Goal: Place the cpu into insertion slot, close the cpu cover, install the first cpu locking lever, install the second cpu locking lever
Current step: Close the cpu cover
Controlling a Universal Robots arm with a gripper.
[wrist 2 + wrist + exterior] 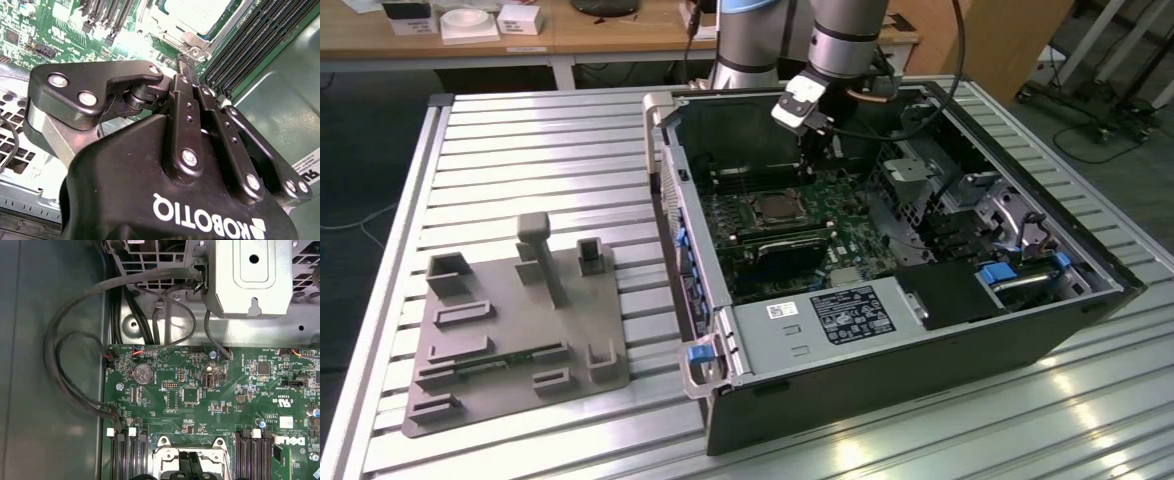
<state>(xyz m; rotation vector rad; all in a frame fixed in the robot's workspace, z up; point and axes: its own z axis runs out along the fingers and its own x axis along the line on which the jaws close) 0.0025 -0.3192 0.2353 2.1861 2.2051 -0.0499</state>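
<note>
Our fingers point(184, 85), seemingly pressed together, sit just beside the cpu cover point(172, 31); we judge a slip there could leave it unlatched.

A grey fixture plate point(520, 325) lies beside the open computer case point(894, 385).

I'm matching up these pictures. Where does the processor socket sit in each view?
Exterior view: socket inside the open computer case.
Second wrist view: socket just past the gripper, beside memory slots.
First wrist view: socket between two banks of memory slots, gripper over it.
Shared landmark: the long black memory slots next to the socket.
</note>
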